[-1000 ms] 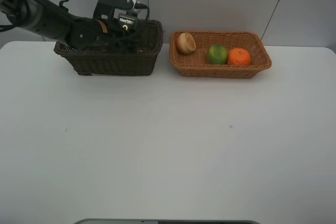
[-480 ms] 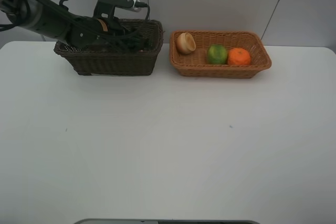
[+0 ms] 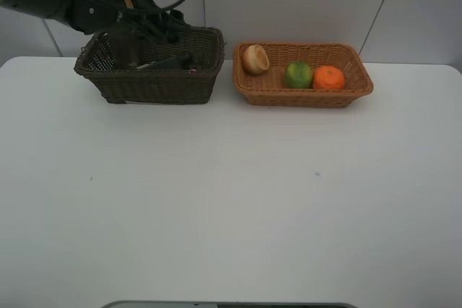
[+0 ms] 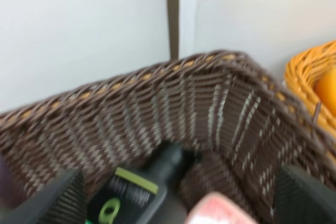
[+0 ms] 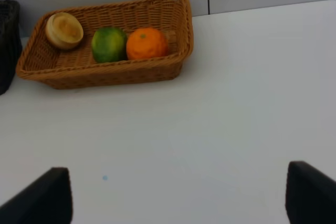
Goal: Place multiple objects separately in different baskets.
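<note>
The dark brown basket [image 3: 148,81] stands at the back left, with a dark-green bottle [image 3: 170,60] lying inside. My left arm [image 3: 130,1] hovers above its back rim. In the left wrist view my left gripper [image 4: 181,200] is open over the basket's inside [image 4: 157,114], above the dark-green labelled bottle [image 4: 139,184] and a pink item [image 4: 218,211]. The light tan basket [image 3: 303,97] holds a tan peach-like fruit [image 3: 255,58], a green fruit [image 3: 298,74] and an orange [image 3: 329,78]. My right gripper [image 5: 176,195] is open and empty over the bare table, well short of that basket [image 5: 105,74].
The two baskets sit side by side against the back wall, with a narrow gap between them. The white table [image 3: 231,200] spreads out in front of them. A wall seam runs behind the dark basket.
My left arm has lifted up and back out of the dark basket with its jaws a little wider. The dark bottle now shows inside. The right arm has not moved.
</note>
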Action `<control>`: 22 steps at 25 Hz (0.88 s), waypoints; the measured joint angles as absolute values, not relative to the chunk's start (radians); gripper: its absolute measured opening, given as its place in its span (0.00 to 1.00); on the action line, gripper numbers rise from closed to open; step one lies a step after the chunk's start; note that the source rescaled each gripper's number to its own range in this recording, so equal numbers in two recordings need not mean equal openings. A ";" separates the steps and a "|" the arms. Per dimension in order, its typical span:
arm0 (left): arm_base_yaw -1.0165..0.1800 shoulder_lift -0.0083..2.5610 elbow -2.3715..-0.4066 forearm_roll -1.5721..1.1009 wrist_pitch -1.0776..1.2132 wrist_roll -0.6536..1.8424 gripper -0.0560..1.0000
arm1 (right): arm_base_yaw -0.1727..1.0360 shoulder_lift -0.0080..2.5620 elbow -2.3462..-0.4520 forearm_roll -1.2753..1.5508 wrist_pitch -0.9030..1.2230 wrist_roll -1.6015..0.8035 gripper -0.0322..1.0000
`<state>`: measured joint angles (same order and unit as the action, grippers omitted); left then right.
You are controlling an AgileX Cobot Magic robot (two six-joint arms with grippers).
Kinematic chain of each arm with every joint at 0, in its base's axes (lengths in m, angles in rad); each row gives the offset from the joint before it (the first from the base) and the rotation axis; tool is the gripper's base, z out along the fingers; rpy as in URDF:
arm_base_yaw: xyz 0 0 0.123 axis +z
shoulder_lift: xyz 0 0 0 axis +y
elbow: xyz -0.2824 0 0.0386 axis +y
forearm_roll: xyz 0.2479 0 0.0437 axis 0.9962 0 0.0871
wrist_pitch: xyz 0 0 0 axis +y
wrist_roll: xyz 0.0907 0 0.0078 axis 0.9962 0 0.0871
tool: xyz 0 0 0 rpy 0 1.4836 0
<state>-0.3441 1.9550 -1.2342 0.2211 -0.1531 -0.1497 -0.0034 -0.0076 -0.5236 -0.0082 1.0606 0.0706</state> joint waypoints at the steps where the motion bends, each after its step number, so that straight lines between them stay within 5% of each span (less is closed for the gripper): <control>1: -0.344 1.941 -1.234 0.220 -0.106 -0.153 0.93 | -0.003 -0.008 -0.524 -0.008 1.061 0.071 0.85; 11: -0.302 1.752 -1.216 0.088 0.349 -0.159 0.93 | -0.003 -0.008 -0.524 -0.008 1.061 0.071 0.85; 22: -0.233 1.327 -0.938 0.039 0.596 -0.160 0.93 | -0.003 -0.008 -0.524 -0.008 1.061 0.071 0.85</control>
<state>-0.2326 1.3268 -0.9376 0.0390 0.5962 -0.1599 -0.0034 -0.0076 -0.5236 -0.0082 1.0606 0.0706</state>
